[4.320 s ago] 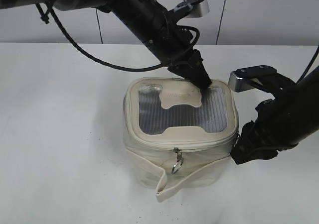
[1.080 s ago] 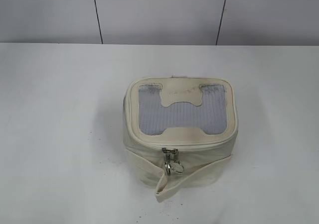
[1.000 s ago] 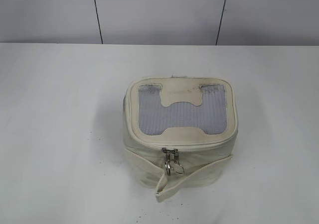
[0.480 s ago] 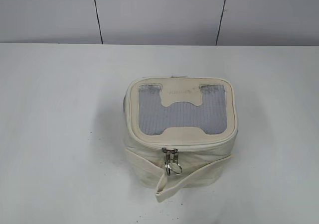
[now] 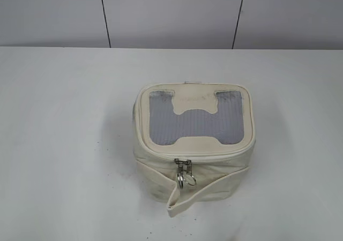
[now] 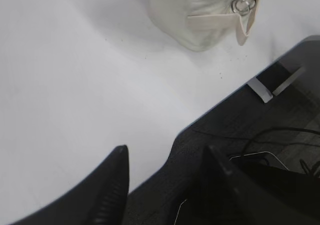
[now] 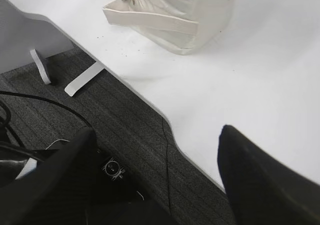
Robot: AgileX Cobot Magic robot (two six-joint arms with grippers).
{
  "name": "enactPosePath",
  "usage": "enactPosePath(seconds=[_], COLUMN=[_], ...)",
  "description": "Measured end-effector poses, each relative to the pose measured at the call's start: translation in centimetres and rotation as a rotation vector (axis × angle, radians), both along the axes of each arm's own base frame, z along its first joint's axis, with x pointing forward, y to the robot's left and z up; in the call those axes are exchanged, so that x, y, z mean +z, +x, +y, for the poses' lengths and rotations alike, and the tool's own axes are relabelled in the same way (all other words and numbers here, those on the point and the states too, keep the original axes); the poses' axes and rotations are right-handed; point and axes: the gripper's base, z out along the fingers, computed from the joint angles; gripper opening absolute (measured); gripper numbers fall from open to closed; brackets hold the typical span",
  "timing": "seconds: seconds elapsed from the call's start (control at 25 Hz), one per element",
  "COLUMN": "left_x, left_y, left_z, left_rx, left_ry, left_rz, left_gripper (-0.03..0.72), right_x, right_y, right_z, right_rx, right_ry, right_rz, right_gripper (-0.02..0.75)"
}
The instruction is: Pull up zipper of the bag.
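While both tools (image 6: 165, 185) (image 7: 155, 180) gape empty, the bag (image 5: 194, 144) sits zipped, contents hidden.

No readable text in any view.
The bag (image 5: 194, 144) carries a faint embossed mark on the cream patch (image 5: 195, 103) at the far side of its top, too blurred to make out.
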Motion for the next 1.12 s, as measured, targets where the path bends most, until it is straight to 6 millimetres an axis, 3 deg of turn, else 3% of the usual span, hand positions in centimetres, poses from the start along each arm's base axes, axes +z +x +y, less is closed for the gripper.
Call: enactPosePath(seconds=[0.24, 1.12], left_x=[-0.8, -1.1], left_y=[-2.3, -2.2], left_z=[1.7, 1.6], left_rx=[0.005, 0.009], left_ry=[-0.142, -0.179], left_rz=[-0.196, -0.241], left_gripper=[0.366, 0.359], right_x=[-0.2, -0.3], right_y=[0.1, 0.9], right_z=[-0.1, 0.5], right_rx=[-0.013, -0.022], right_ry=[0.013, 0.068], right_rz=[-0.040, -0.101], right_gripper=[0.579, 0.581])
